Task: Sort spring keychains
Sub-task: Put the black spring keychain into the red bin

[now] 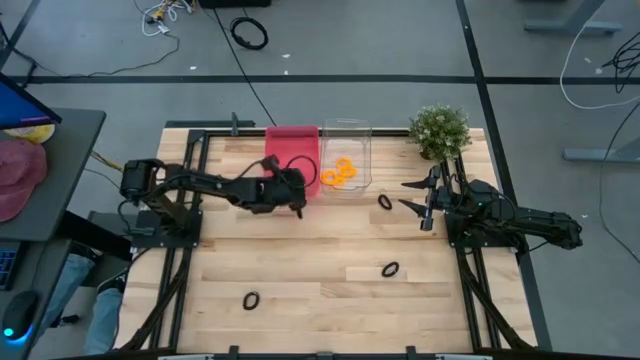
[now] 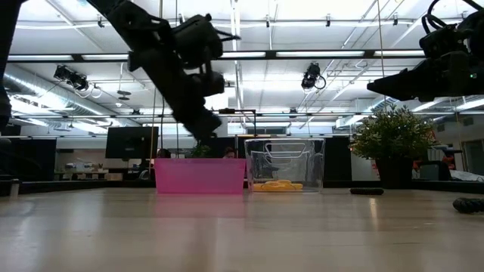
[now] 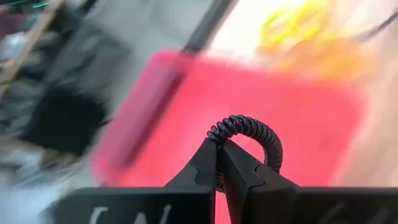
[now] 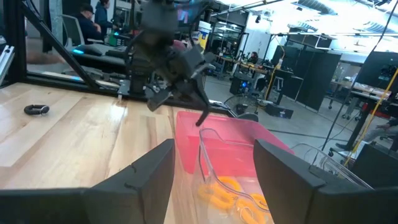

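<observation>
A black spring keychain (image 3: 249,140) sat pinched between the closed fingers of the left gripper (image 3: 221,163), its coil arching up over the fingertips — directly above the pink bin (image 3: 261,118) in the left wrist view. From overhead, that left gripper (image 1: 296,194) hovered at the pink bin's (image 1: 292,140) near edge, with the arm stretched in from the table's left side.

Just beside the pink bin stood a clear bin (image 1: 346,130), the two touching side by side. The orange keychains (image 1: 340,173) lay bunched together inside the clear one, and in the low view they showed as a yellow-orange heap (image 2: 277,185) on its floor.

Three more black keychains remained loose on the wooden table (image 1: 320,260): one (image 1: 385,202) just off the clear bin's near right corner, one (image 1: 390,269) toward the middle of the table, and one (image 1: 250,299) nearer the front left.

The right gripper (image 1: 418,198) hung off to the right — its fingers spread apart and holding nothing — near the first loose keychain. A small potted plant (image 1: 439,130) stood at the table's far right corner.
</observation>
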Controlling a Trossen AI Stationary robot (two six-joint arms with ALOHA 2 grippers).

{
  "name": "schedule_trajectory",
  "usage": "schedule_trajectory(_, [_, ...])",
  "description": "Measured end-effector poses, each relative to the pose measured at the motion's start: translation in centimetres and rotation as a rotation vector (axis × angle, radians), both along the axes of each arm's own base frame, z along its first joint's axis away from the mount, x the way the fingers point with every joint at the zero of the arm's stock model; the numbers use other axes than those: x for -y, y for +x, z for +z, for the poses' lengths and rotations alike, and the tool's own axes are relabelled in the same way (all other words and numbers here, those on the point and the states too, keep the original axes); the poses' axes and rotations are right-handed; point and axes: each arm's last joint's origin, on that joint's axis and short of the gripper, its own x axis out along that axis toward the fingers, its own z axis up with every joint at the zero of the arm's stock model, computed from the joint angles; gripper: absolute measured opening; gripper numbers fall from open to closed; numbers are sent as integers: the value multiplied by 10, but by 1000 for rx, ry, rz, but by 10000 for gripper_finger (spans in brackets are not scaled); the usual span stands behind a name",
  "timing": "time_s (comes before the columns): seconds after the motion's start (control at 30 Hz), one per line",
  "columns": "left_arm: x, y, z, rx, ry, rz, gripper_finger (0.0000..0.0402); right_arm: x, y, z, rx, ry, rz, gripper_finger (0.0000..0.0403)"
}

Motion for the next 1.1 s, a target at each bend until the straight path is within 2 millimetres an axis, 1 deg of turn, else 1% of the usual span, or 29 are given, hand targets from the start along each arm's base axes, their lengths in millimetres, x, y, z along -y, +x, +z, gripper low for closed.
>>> schedule_trajectory(0.1, [-6,9,6,71,-35,-106,12,0,0,0,0,0,0,221])
schedule_trajectory(0.23, [-17,12,11,99,-8,-132,14,0,0,0,0,0,0,221])
schedule_trajectory(0.33, [-30,10,12,103,-23,-136,11,0,0,0,0,0,1,221])
schedule_trajectory(0.53, [-61,4,15,133,-52,-122,16,0,0,0,0,0,0,221])
schedule_trajectory(0.63, [-75,0,18,174,-98,-154,13,0,0,0,0,0,0,221])
schedule_trajectory(0.7, [-82,-7,18,197,-136,-185,9,0,0,0,0,0,0,221])
schedule_trajectory(0.77, [-87,-14,19,272,-136,-210,9,0,0,0,0,0,1,221])
schedule_trajectory(0.87, [-94,-36,24,373,-111,-230,14,0,0,0,0,0,0,221])
schedule_trajectory(1.0, [-92,-70,35,549,-104,-298,20,0,0,0,0,0,0,221])
schedule_trajectory(1.07, [-86,-82,42,637,-99,-354,19,0,0,0,-1,0,0,221])
schedule_trajectory(1.1, [-83,-88,43,652,-93,-372,18,0,0,0,0,0,0,221])
